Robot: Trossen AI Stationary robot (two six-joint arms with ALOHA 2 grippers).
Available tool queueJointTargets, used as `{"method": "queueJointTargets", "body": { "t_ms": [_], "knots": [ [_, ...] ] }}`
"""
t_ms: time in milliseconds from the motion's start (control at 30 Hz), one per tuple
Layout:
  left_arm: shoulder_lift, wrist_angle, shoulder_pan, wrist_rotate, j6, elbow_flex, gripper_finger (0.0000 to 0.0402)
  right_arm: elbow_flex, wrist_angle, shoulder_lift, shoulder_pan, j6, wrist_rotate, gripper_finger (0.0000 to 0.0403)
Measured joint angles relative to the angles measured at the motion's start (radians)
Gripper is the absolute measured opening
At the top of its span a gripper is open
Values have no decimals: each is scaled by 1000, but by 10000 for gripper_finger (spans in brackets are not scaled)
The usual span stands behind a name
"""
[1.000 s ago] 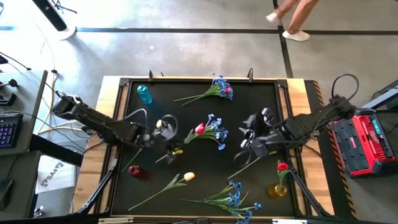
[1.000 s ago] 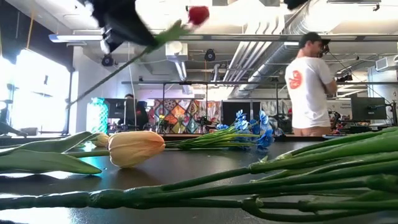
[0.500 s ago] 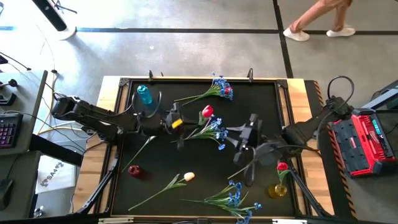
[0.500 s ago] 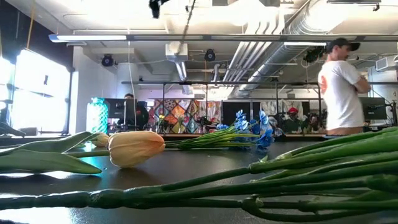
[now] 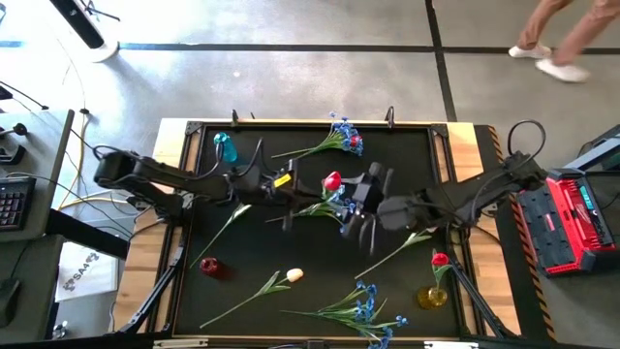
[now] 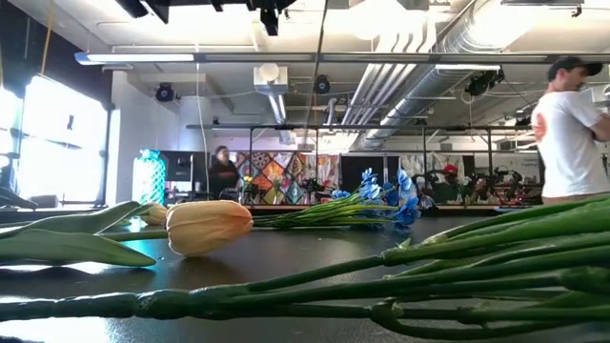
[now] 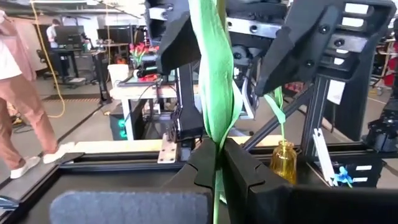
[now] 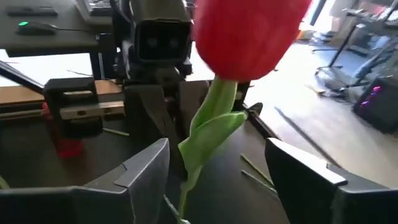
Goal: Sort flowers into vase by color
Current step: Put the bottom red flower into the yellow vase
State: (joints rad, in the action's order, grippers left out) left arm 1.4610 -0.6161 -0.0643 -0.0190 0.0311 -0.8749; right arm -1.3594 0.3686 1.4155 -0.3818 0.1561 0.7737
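Red tulip (image 5: 332,180) pinched in left pincer (image 5: 291,189); right pincer (image 5: 360,194) apparently spread around it.

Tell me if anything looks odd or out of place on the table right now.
One thing stands out: a red tulip already stands in the yellow vase, a color mismatch. Elsewhere, loose flowers lie scattered on the black mat, and the left pincer holds another red tulip's stem mid-air before the open right pincer.

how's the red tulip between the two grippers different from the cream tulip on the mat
The red tulip is held up off the mat, its stem pinched in the shut left gripper; the cream tulip lies flat, untouched. The red one sits between the open right gripper's fingers; the cream one lies apart from both arms. Both have green stems and leaves.
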Motion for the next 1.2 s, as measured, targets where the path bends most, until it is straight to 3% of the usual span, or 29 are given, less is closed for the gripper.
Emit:
{"method": "queueJointTargets", "body": {
  "t_ms": [300, 567, 767, 900, 1033, 1200],
  "knots": [
    [6, -39, 14, 42, 16, 0, 0, 104, -187, -3, 73, -22, -128, 187],
    [6, -35, 15, 39, 15, 0, 0, 152, -285, -3, 101, -64, -136, 115],
    [6, -31, 16, 29, 7, 0, 5, 152, -282, -3, 101, -71, -141, 18],
    [6, -25, 16, 28, 7, 0, 20, 152, -276, -3, 101, -68, -129, 12],
    [6, 16, 15, 26, 5, 0, 41, 153, -204, -30, 101, -66, -109, 3],
    [6, 121, 13, 13, 0, 0, 84, 101, 83, -118, 104, 58, -41, 2]
  ]
}}
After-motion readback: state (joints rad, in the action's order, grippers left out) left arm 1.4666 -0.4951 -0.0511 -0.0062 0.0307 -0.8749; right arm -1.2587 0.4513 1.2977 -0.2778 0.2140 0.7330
